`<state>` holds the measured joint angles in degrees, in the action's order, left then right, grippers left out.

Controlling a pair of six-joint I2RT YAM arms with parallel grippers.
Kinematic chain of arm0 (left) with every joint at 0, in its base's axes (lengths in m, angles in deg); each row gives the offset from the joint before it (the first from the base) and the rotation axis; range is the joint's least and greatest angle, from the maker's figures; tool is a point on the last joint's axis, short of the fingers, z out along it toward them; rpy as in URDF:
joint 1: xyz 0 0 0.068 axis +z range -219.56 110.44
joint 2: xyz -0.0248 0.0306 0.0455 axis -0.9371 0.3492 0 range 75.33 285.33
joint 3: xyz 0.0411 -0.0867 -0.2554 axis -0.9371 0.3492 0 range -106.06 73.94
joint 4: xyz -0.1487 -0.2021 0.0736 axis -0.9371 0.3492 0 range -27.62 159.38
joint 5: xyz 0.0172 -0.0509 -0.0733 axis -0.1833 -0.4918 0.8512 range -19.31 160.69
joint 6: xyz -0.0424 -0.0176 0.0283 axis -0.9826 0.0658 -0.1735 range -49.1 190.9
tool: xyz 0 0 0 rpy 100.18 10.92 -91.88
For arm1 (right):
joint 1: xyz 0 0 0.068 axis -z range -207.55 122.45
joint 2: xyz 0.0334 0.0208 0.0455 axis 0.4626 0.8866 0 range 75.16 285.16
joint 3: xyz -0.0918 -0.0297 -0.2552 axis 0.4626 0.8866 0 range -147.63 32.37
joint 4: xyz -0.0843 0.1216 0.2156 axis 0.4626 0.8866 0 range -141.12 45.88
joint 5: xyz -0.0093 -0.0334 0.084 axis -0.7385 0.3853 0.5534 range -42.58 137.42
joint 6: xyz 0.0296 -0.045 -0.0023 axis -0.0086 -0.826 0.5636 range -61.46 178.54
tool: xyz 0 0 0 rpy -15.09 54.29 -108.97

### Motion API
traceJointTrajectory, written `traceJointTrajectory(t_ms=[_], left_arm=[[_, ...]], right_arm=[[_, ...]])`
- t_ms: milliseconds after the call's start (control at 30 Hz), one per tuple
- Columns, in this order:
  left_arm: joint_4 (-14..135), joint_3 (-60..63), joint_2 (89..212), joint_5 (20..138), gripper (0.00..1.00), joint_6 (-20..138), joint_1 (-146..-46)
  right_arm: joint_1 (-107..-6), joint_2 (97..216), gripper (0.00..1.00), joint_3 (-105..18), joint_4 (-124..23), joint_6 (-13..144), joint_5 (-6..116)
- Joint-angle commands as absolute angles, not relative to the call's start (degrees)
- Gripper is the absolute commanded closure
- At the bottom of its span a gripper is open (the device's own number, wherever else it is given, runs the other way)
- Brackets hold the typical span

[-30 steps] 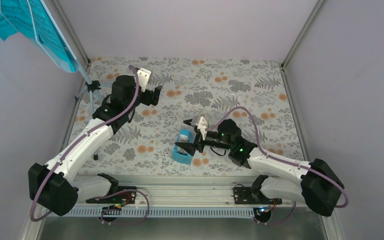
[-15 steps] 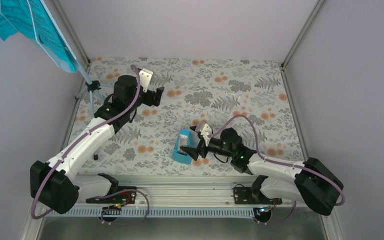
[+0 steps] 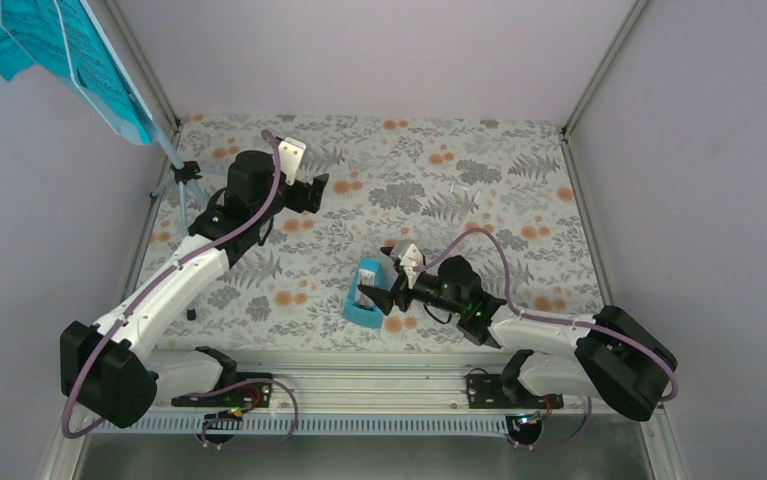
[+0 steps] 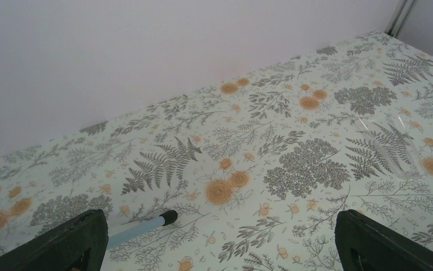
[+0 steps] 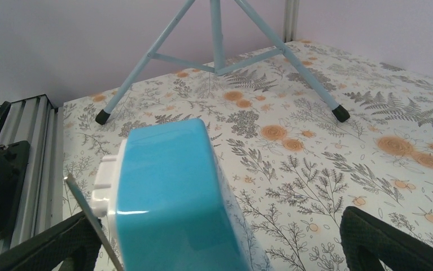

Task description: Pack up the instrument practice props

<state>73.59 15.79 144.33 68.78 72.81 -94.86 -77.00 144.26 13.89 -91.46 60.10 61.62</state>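
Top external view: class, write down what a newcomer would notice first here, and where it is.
The bright blue metronome near the front edge stands out against the floral cloth, with the right pincer open at it. At far left, turquoise sheet-music pages sit on the pale blue music stand.
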Motion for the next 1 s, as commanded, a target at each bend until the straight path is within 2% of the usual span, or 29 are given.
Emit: traceJointTrajectory(t_ms=[0,267,533,967], left_arm=[[71.83,16.00,143.47,69.72,0.00,72.52,-95.14],[71.61,16.19,143.18,69.66,0.00,72.84,-95.23],[71.70,16.27,142.72,69.42,0.00,73.21,-95.30],[71.55,16.03,140.43,71.07,0.00,72.94,-95.82]], right_arm=[[-77.51,145.36,0.00,14.09,-94.34,60.30,59.78],[-77.50,144.25,0.09,14.88,-95.11,60.62,58.60],[-77.53,143.47,0.24,16.11,-94.80,60.90,59.60],[-77.53,145.55,0.29,18.46,-100.97,64.94,63.14]])
